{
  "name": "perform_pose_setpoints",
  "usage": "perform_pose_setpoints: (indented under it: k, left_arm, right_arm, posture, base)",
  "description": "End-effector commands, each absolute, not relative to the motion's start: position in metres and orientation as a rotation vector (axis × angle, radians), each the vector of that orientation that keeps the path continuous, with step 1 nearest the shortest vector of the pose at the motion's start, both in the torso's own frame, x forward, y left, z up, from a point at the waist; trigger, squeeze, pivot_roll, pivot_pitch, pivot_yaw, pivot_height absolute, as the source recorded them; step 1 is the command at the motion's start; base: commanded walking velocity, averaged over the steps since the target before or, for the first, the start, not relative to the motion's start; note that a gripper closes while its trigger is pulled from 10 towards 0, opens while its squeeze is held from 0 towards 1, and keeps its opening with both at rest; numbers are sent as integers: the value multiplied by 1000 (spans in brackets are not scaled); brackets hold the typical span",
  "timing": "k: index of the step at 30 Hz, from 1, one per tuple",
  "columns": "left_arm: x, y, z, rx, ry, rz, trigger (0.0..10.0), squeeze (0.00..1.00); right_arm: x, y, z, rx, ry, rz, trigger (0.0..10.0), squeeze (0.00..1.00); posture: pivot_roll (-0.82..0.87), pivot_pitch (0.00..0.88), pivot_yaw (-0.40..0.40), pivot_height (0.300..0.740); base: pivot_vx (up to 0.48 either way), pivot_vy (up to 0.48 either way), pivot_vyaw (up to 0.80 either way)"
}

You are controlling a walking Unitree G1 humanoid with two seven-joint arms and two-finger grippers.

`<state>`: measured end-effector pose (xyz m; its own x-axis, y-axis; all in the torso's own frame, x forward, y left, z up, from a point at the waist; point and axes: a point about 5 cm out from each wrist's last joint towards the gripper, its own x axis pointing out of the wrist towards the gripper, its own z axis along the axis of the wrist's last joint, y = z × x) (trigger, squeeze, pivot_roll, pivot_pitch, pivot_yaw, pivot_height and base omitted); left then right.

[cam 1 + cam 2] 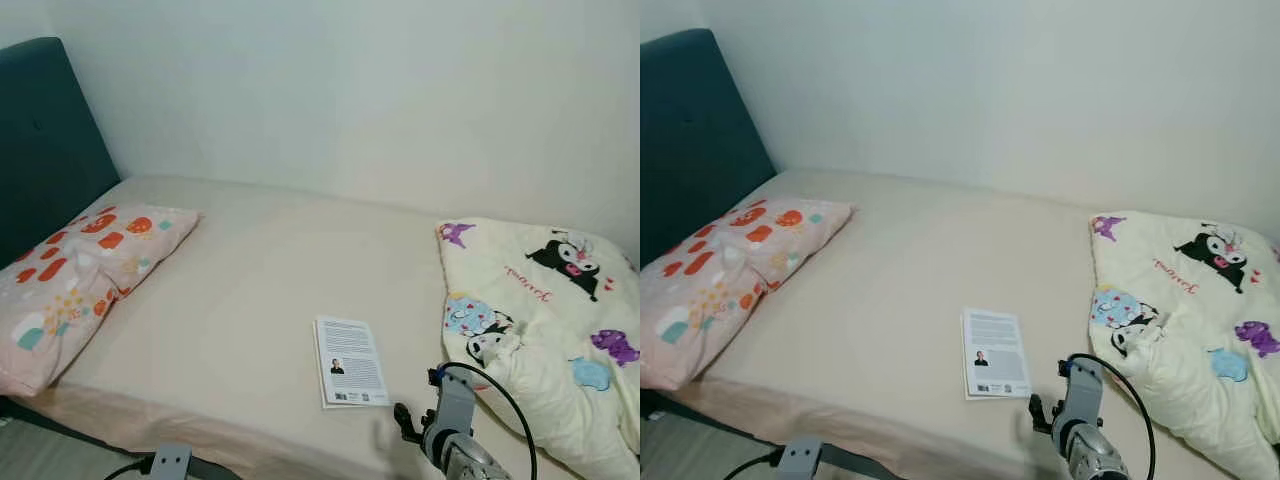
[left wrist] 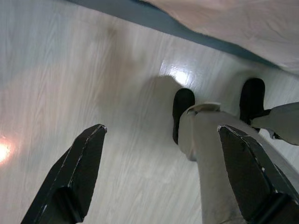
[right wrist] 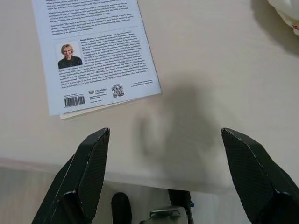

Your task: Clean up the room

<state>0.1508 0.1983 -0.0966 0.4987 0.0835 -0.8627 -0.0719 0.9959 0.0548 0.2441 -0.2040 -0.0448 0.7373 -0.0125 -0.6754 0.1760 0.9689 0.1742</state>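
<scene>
Hovering over the near edge of the beige-sheeted bed [image 1: 260, 270], the right gripper [image 3: 163, 179] is held with its two black fingers spread wide and nothing between them, just short of the thin white paperback book [image 1: 350, 361] lying back-cover-up on the sheet. The book is seen flat, near the bed's front edge, between the pink pillow with orange and red patches [image 1: 75, 275] by the dark teal headboard [image 1: 45, 140] and the cream cartoon-print quilt [image 1: 545, 330] bunched at the far right. The left gripper [image 2: 161, 177] is hung low beside the bed over the pale wood-look floor [image 2: 70, 79], fingers likewise spread and empty. Tidying is judged barely begun: the book is not yet gripped, the quilt is crumpled, the pillow is slightly askew. Counted: one book, one pillow, one quilt, one bed, two grippers.
</scene>
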Motion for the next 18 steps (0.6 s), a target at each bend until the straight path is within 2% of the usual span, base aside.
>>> perform_pose_setpoints:
  k: [1, 5, 6, 9, 11, 12, 14, 18]
  left_arm:
    - [145, 199, -99, 17, 1069, 97, 10000, 0]
    - [145, 200, -98, -5, 1049, 127, 10000, 0]
    - [146, 201, -97, -39, 1013, 171, 10000, 0]
    - [148, 201, -96, -40, 976, 184, 10000, 0]
    - [171, 224, -81, -27, 871, 212, 10000, 0]
    - [171, 224, -81, -27, 871, 212, 10000, 0]
    - [196, 241, -63, -11, 773, 223, 10000, 0]
    - [215, 244, -50, 14, 694, 210, 10000, 0]
  right_arm:
    - [244, -206, -45, 269, 743, -133, 10000, 0]
    - [255, -215, -35, 344, 672, -181, 10000, 0]
    - [268, -223, -21, 419, 588, -215, 10000, 0]
    - [280, -231, -9, 480, 516, -238, 10000, 0]
    - [290, -238, 4, 531, 451, -251, 10000, 0]
    - [290, -238, 4, 531, 451, -251, 10000, 0]
    - [298, -242, 13, 558, 409, -256, 10000, 0]
    - [303, -245, 20, 610, 373, -265, 10000, 0]
  posture:
    - [-3, 0, -13, 731]
    - [-4, 0, -11, 721]
    - [-5, 0, -9, 711]
    - [-1, 0, -10, 701]
    - [2, 0, -10, 691]
    - [2, 0, -10, 691]
    - [8, 0, -10, 681]
    - [15, 0, -9, 666]
  base:
    - [0, 0, 0]
    - [0, 0, 0]
    - [0, 0, 0]
    - [0, 0, 0]
    - [0, 0, 0]
    - [0, 0, 0]
    - [0, 0, 0]
    - [0, 0, 0]
